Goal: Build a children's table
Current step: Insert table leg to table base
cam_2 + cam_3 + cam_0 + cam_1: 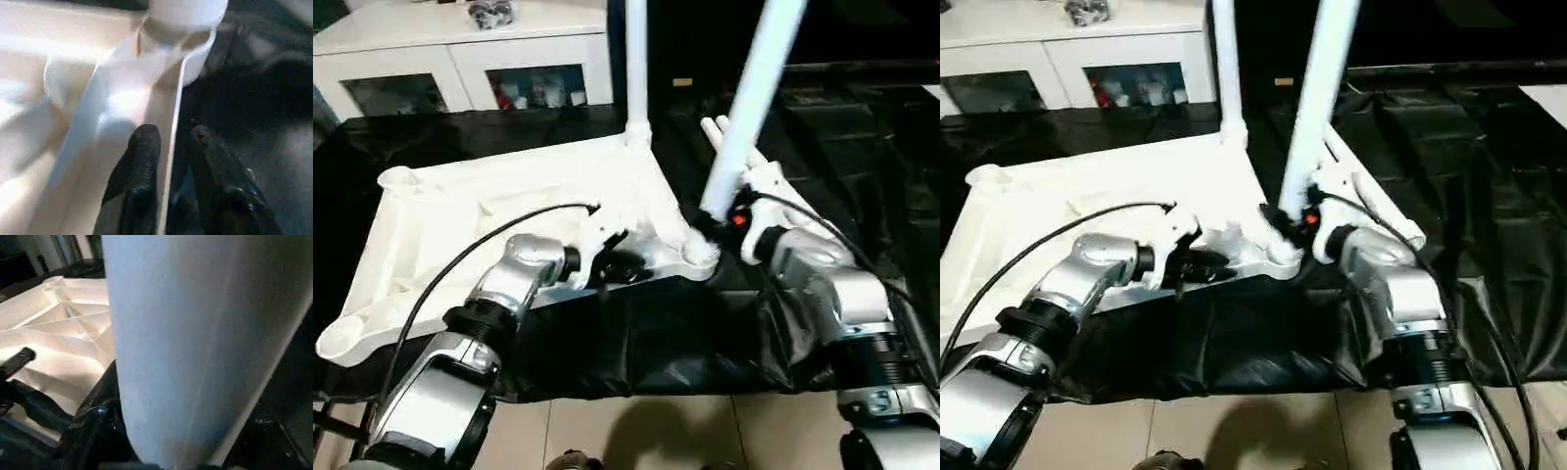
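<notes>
Fingers of the left gripper (168,142) straddle the tabletop (509,206) rim near the front corner socket (698,250); your right gripper (720,227) pinches a tilted leg (749,108) just above that socket. One leg (636,64) already stands upright in the far corner. Bring the tilted leg vertical before you press down, and keep the rim clamped so the upside-down tabletop cannot slide.

A black sheet (842,137) covers the work surface and hangs in folds over its near edge. Behind it stands a white cabinet (460,49) with glass doors and a small dark object (490,13) on top. Below lies a beige tiled floor (636,431).
</notes>
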Motion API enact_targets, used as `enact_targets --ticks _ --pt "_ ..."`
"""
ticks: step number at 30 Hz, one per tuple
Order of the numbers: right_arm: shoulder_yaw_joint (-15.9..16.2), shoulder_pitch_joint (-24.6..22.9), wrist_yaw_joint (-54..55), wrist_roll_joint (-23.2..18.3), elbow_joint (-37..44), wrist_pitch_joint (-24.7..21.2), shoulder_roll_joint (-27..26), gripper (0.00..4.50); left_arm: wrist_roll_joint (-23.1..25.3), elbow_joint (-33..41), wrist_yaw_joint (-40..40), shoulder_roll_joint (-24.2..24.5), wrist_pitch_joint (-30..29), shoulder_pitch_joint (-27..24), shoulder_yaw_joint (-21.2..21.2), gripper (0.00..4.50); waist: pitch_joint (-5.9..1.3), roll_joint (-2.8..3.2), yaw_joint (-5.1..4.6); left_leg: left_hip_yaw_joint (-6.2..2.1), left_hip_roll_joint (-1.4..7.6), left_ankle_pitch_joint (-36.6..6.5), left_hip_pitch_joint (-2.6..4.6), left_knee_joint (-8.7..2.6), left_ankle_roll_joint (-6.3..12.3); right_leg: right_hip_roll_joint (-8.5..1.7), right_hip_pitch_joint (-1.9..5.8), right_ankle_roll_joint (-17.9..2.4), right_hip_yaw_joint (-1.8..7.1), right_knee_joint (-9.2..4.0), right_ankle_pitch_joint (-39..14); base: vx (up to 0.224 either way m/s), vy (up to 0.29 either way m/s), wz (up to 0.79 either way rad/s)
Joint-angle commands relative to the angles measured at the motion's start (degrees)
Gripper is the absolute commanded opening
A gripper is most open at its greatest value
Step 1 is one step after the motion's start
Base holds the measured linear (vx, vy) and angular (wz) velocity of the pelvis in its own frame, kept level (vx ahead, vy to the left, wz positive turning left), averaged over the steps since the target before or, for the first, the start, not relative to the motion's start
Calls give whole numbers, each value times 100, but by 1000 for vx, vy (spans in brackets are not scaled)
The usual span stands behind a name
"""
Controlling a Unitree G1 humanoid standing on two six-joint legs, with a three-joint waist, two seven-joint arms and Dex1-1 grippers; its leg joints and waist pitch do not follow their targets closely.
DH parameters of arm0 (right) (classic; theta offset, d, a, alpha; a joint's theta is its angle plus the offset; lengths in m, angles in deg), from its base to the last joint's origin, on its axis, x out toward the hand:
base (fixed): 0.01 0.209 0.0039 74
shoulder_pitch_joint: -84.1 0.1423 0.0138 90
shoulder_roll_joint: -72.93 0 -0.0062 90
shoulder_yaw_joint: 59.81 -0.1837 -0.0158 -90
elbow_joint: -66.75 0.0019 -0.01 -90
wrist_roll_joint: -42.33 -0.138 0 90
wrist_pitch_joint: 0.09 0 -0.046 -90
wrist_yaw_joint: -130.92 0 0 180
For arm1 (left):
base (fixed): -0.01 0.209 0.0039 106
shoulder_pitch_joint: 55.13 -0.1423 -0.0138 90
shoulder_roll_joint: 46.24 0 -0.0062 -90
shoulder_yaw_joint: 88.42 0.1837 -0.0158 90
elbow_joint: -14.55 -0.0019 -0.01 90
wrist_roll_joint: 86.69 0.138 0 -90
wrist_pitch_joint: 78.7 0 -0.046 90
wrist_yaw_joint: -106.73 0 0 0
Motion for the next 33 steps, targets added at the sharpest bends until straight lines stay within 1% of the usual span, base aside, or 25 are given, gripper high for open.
enact_targets --ticks 1,2,3,4,5,6,9,10,11,12,14,16,19,20,21,22,23,25,26,28,29,30,31,32,33 --pt "45 8 -29 36 199 -63 37 190 147 -130 42 49 161 69 57 94 -492 -104 -16 -150 266 -676 163 -392 331 -321 308 -1283 227 -371 -762 0 0 0" --pt "68 -4 -63 35 240 -97 61 190 208 -249 50 51 254 103 86 82 -496 -92 -10 -152 265 -660 161 -389 331 -326 314 -1295 229 -365 -717 0 0 0" --pt "86 -10 -102 34 278 -126 93 190 288 -336 34 64 347 129 145 82 -493 -117 5 -149 262 -642 155 -390 348 -324 321 -1298 227 -370 -686 0 0 0" --pt "100 -5 -134 32 292 -149 114 190 350 -394 33 75 415 149 183 74 -490 -122 16 -149 258 -650 146 -389 354 -325 324 -1287 228 -364 -693 0 0 0" --pt "133 20 -194 41 274 -148 144 190 404 -461 34 83 479 177 211 61 -491 -91 24 -155 266 -672 149 -389 341 -342 326 -1288 228 -360 -737 0 0 0" --pt "158 40 -236 49 258 -142 165 190 438 -508 32 88 524 198 227 49 -487 -101 20 -152 264 -708 150 -392 336 -338 321 -1280 224 -379 -788 0 0 0" --pt "183 131 -322 41 166 -151 194 190 455 -662 -19 52 609 288 180 38 -484 -94 18 -154 262 -803 156 -396 266 -338 323 -1270 224 -389 -901 0 0 0" --pt "206 157 -360 33 153 -169 200 190 428 -684 -71 47 634 308 152 29 -484 -100 19 -158 267 -783 152 -399 262 -340 327 -1283 224 -384 -884 0 0 0" --pt "239 177 -413 29 141 -209 218 190 385 -690 -130 41 639 324 120 7 -487 -100 22 -156 265 -769 152 -395 269 -340 331 -1312 221 -377 -846 0 0 0" --pt "271 202 -466 22 123 -249 244 190 353 -731 -184 25 665 357 85 7 -489 -93 24 -160 269 -745 147 -395 275 -345 333 -1322 221 -372 -814 0 0 0" --pt "410 216 -613 85 111 -327 338 190 310 -808 -301 -1 715 418 35 1 -503 -95 28 -159 266 -627 144 -382 330 -334 342 -1386 215 -346 -593 0 0 0" --pt "466 219 -661 107 104 -412 374 190 244 -840 -445 -11 764 431 -12 0 -507 -104 27 -156 267 -543 131 -370 387 -338 345 -1448 216 -321 -402 0 0 0" --pt "535 253 -661 169 6 -554 418 190 149 -951 -655 -31 868 471 -90 0 -500 -107 37 -140 248 -601 130 -361 425 -340 345 -1458 215 -348 -498 0 0 0" --pt "598 282 -621 328 -181 -443 437 190 125 -1009 -733 -35 898 484 -122 0 -490 -69 33 -150 265 -717 147 -376 359 -343 330 -1436 210 -366 -705 0 0 0" --pt "602 285 -621 336 -198 -427 436 190 123 -1014 -740 -36 900 484 -127 0 -489 -77 20 -147 261 -765 146 -378 329 -338 327 -1428 208 -373 -764 0 0 0" --pt "606 317 -593 384 -366 -255 402 190 114 -1049 -787 -45 941 479 -156 0 -482 -68 23 -149 270 -852 163 -386 273 -344 320 -1412 214 -389 -863 0 0 0" --pt "606 317 -593 384 -366 -255 402 190 114 -1049 -787 -45 941 479 -156 0 -481 -76 18 -149 264 -868 154 -383 268 -349 328 -1398 217 -394 -883 0 0 0" --pt "561 393 -490 431 -575 -106 330 189 113 -1094 -835 -66 1021 478 -192 0 -492 -77 20 -153 272 -817 154 -386 265 -348 332 -1405 217 -375 -811 0 0 0" --pt "553 424 -464 453 -644 -59 312 189 104 -1097 -857 -73 1061 472 -204 0 -489 -95 11 -150 266 -796 147 -387 271 -339 331 -1420 212 -376 -791 0 0 0" --pt "532 472 -415 462 -734 -28 279 189 93 -1109 -887 -85 1107 462 -231 0 -490 -80 15 -148 267 -797 149 -383 293 -347 333 -1437 212 -376 -810 0 0 0" --pt "528 503 -429 441 -775 -45 267 189 91 -1119 -875 -93 1178 450 -254 0 -490 -121 16 -146 271 -775 145 -385 309 -345 341 -1426 215 -376 -795 0 0 0" --pt "524 521 -441 436 -803 -48 262 189 78 -1135 -872 -104 1188 452 -280 0 -491 -97 20 -152 276 -759 145 -386 326 -349 339 -1424 214 -365 -804 0 0 0" --pt "522 547 -473 427 -852 -63 256 189 41 -1166 -871 -125 1196 455 -338 0 -489 -127 15 -144 276 -763 150 -384 341 -349 331 -1426 215 -370 -838 0 0 0" --pt "530 546 -493 428 -866 -60 257 189 26 -1170 -873 -131 1206 451 -360 0 -487 -119 17 -140 269 -743 143 -378 351 -350 335 -1417 216 -377 -868 0 0 0" --pt "544 531 -523 431 -894 -35 256 189 -29 -1173 -889 -147 1207 445 -418 0 -486 -152 19 -137 272 -736 145 -382 359 -349 334 -1408 217 -382 -882 0 0 0"
